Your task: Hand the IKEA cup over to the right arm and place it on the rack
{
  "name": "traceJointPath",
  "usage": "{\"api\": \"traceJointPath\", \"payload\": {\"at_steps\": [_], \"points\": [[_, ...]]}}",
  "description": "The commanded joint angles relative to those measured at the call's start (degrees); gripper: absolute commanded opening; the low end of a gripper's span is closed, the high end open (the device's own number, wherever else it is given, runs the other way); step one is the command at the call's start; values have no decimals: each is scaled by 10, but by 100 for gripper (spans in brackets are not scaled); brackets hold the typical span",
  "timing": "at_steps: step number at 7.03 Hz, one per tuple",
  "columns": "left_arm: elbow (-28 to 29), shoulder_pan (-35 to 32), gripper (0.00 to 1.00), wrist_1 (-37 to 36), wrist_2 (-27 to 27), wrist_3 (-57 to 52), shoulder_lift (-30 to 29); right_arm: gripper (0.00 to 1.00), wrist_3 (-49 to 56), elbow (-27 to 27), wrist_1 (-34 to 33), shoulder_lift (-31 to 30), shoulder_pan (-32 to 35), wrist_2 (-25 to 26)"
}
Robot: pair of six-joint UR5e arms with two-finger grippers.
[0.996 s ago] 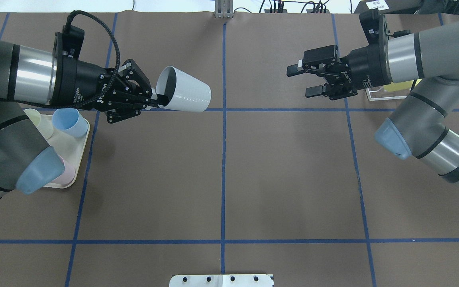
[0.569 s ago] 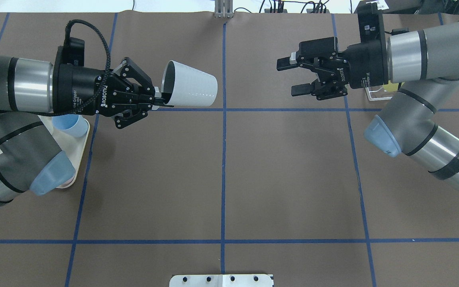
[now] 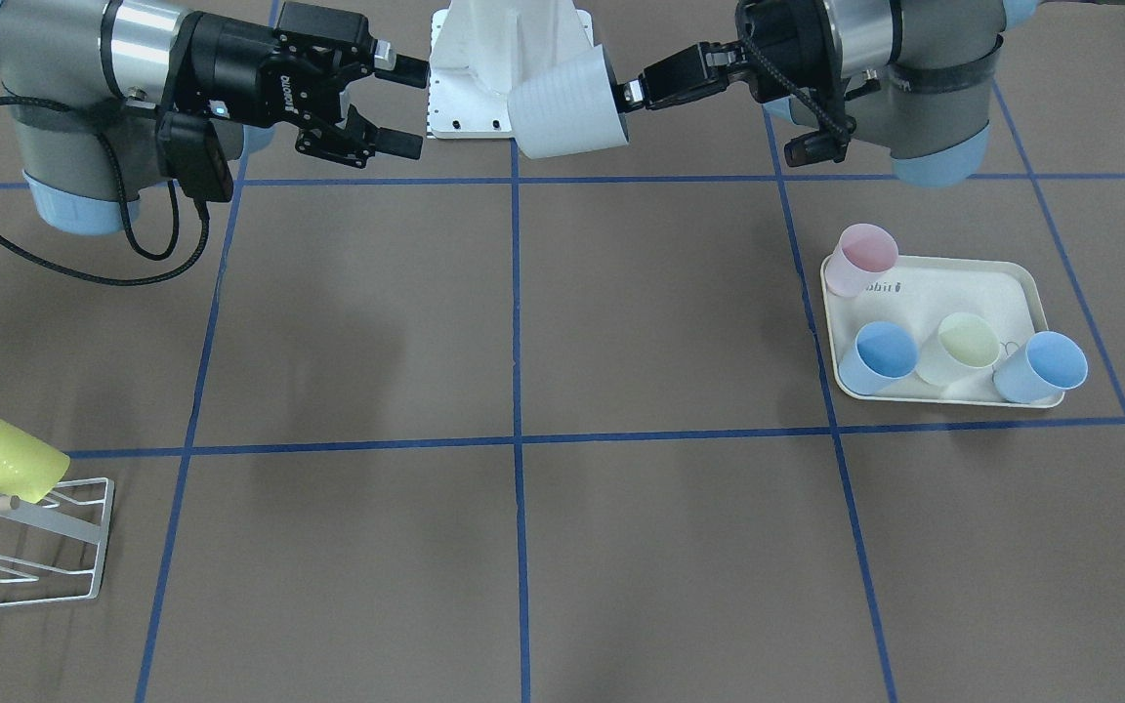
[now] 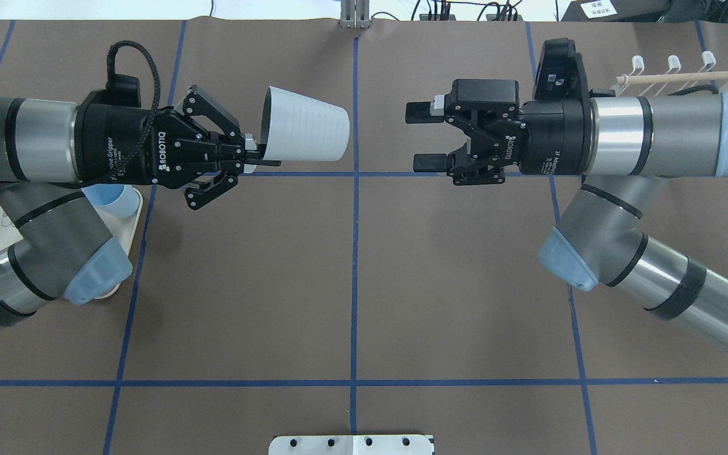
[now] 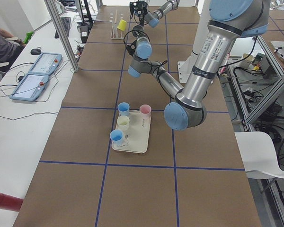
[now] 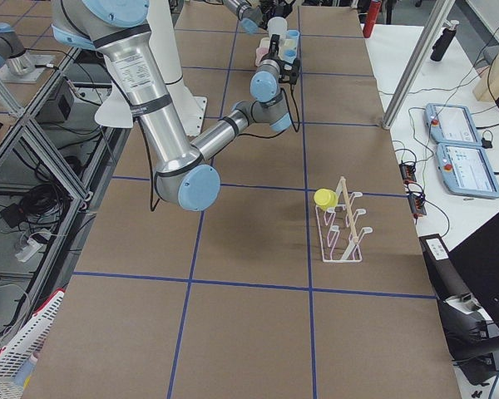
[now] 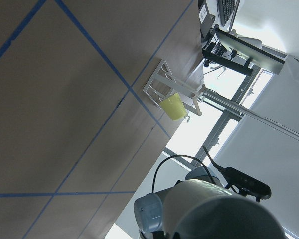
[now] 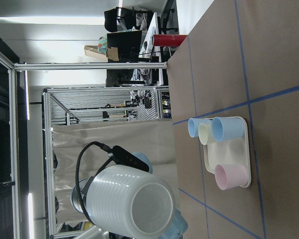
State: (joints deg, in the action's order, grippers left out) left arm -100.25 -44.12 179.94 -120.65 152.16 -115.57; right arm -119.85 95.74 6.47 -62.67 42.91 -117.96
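Standing far off to the right, the rack (image 3: 62,527) comes later. The white cup (image 4: 306,134) hangs sideways in the air, bottom toward the right gripper (image 4: 422,138), whose fingers are spread to grab it. The left gripper (image 4: 261,157) pinches its rim.

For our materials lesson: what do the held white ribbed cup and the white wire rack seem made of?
White ribbed cup: probably matte plastic, opaque, evenly coloured, with fine moulded ridges. White wire rack: likely painted or coated metal, thin bent rods. Its pale dowel: apparently bare wood, tan and unglossy.
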Motion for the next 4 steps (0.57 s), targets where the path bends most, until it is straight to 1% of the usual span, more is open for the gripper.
{"api": "traceJointPath", "payload": {"at_steps": [1,2,4], "points": [[8,17,0,85,53,93,0,95,-4,-10,52,14,-26,36],[8,31,0,94,61,97,0,95,-4,-21,84,18,-40,62],[3,50,0,94,72,103,-1,98,-4,-23,87,28,-49,79]]}}
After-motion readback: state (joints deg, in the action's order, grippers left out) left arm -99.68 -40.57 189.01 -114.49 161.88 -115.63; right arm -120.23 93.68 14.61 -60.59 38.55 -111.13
